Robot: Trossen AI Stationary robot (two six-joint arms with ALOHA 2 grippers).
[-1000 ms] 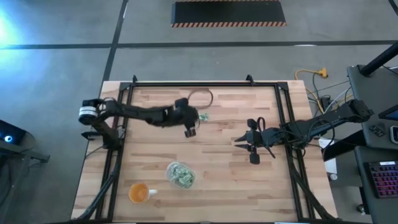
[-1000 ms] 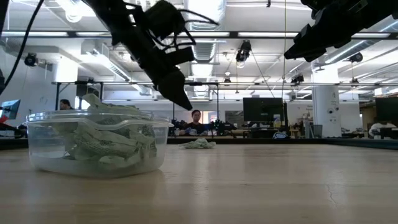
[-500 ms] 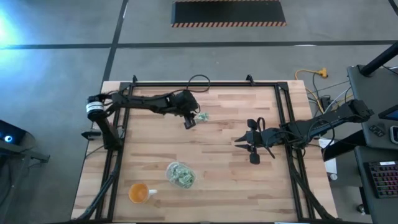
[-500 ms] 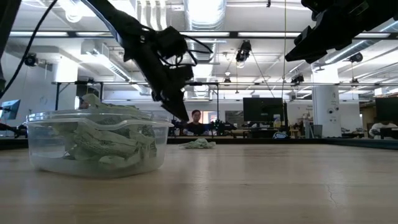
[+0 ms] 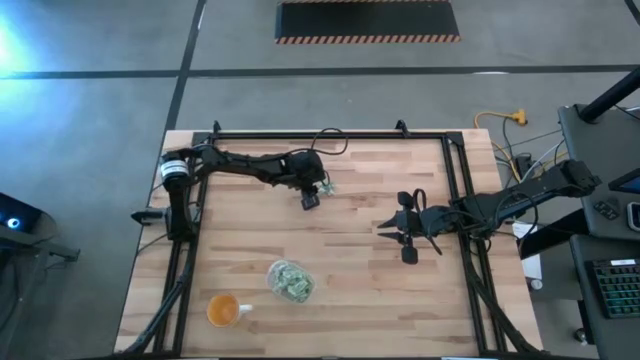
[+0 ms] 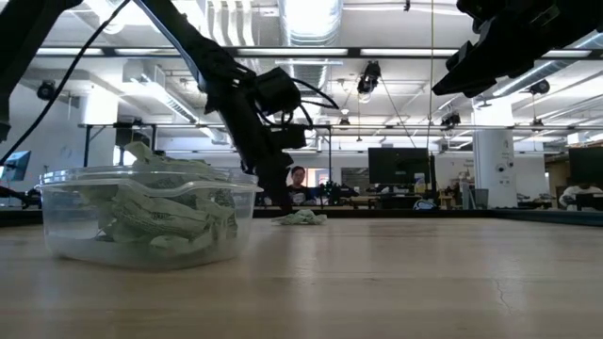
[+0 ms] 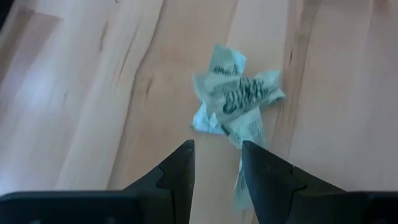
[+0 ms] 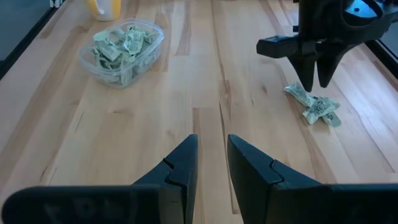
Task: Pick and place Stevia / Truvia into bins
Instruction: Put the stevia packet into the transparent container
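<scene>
A small heap of pale green and white Stevia / Truvia packets (image 7: 236, 99) lies loose on the wood near the table's far middle (image 5: 326, 187). My left gripper (image 7: 217, 149) hangs just above the heap's near side, slanting down, open, with nothing between its fingers; the right wrist view shows it (image 8: 317, 81) over the heap (image 8: 314, 104). The clear bin (image 5: 272, 270) stands near the front, filled with packets (image 6: 151, 212). My right gripper (image 8: 211, 146) waits open above the table's right side (image 5: 395, 238).
An orange cup with a handle (image 5: 222, 310) stands at the front left, next to the bin. A dark frame (image 5: 330, 135) runs along the table's far and side edges. Bare wood lies between the heap and the bin.
My left gripper has come down toward the loose heap of packets and shifted a little toward the table's right, while its arm has swung toward the far edge. Its fingers keep the same gap. The packets and my right gripper have not moved.
</scene>
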